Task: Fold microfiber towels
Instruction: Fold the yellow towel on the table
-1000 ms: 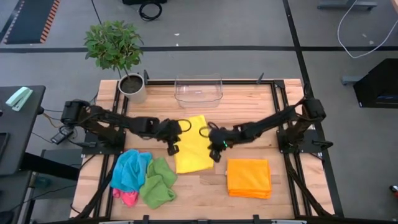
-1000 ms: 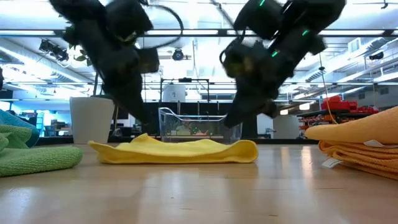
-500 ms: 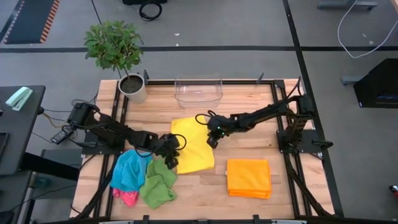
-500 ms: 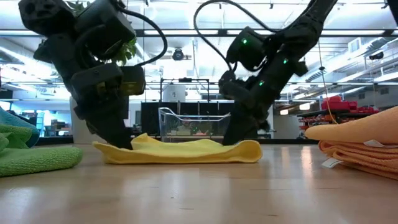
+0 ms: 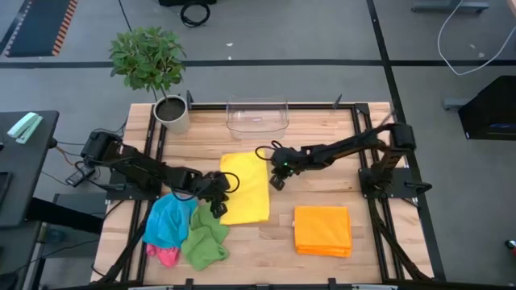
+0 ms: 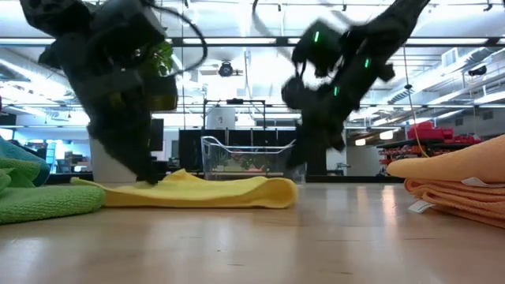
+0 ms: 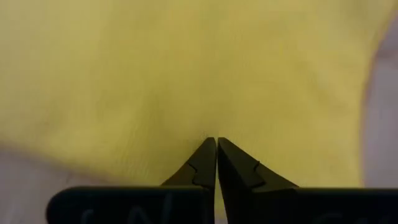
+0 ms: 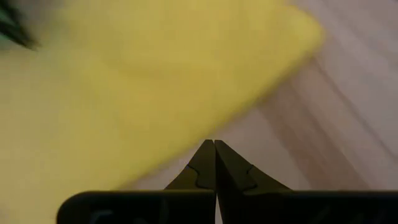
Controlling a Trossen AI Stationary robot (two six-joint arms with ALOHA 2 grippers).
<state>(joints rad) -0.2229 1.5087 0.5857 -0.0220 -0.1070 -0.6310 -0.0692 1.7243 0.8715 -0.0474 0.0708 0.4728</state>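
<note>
A folded yellow towel [image 5: 246, 185] lies flat on the wooden table [image 5: 322, 145], near its middle. My left gripper [image 5: 218, 205] is shut, with its tips down on the towel's near left part [image 6: 150, 175]. My right gripper [image 5: 276, 182] is shut at the towel's right edge [image 8: 214, 143]; in the low view it hangs blurred just above the towel's right end [image 6: 300, 162]. Folded orange towels [image 5: 322, 229] are stacked at the near right. Blue [image 5: 165, 219], green [image 5: 203, 238] and pink [image 5: 165, 256] towels lie crumpled at the near left. My left gripper presses its shut fingertips [image 7: 205, 158] down on the yellow towel's top side near its near left corner [image 7: 211, 121]. The fingers slant down from the table's left. The towel lies flat on the table under them. My right gripper is beside the towel's right edge [image 8: 186, 134]; whether it touches, I cannot tell.
A clear plastic bin [image 5: 258, 117] stands at the far edge behind the yellow towel. A potted plant [image 5: 171, 113] is at the far left corner. Bare wood shows between the yellow towel and the orange stack.
My left gripper has come down toward the near left onto the yellow towel. My right gripper has gone toward the far edge along the towel's right side. The towel has slid a little toward the table's left and lies flatter.
</note>
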